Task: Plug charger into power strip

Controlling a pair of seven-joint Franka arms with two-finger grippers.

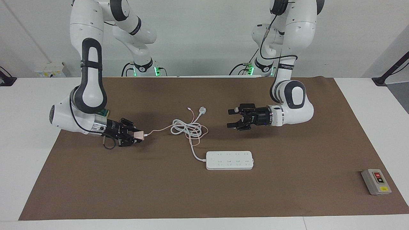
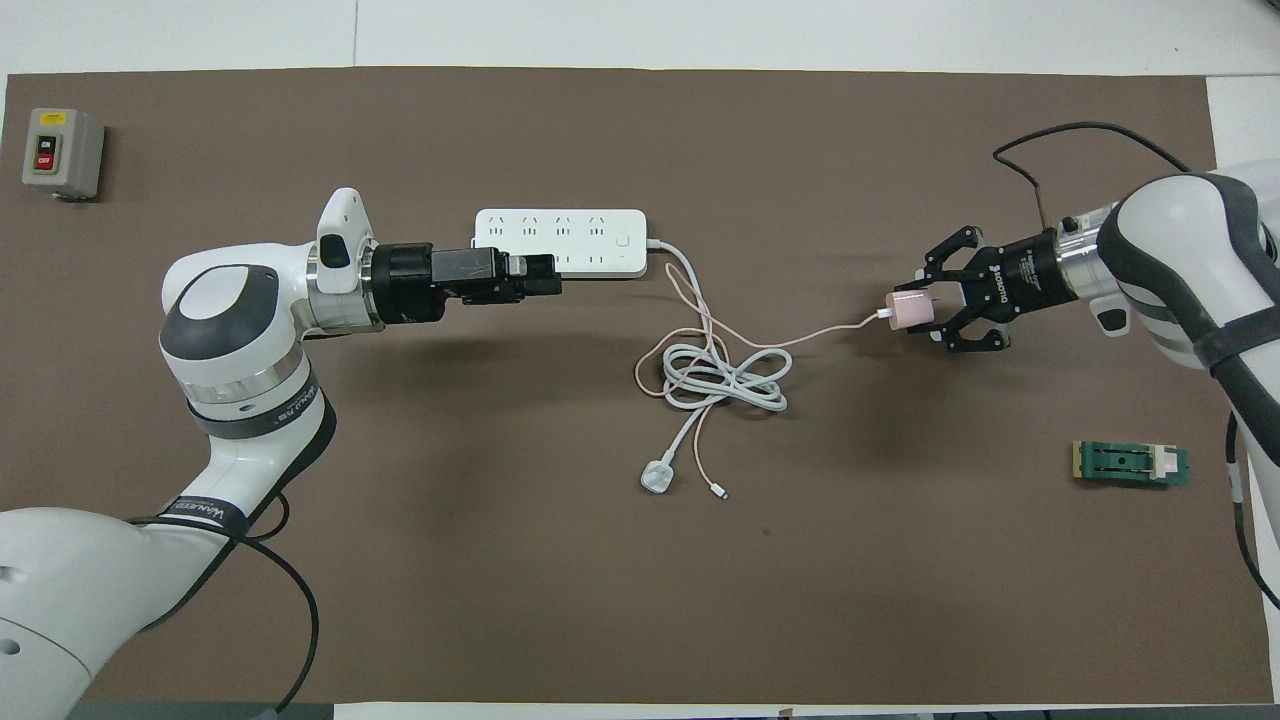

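Observation:
The pale pink cube charger hangs just above the mat toward the right arm's end, with my right gripper shut on it. Its thin pink cable trails to the tangle of cords mid-table. The white power strip lies flat, farther from the robots than that tangle. My left gripper hovers open and holds nothing, over the mat beside the strip's robot-side edge.
A coiled thick white cord with a round white plug lies tangled with the pink cable. A green block sits near the right arm. A grey switch box stands at the left arm's end.

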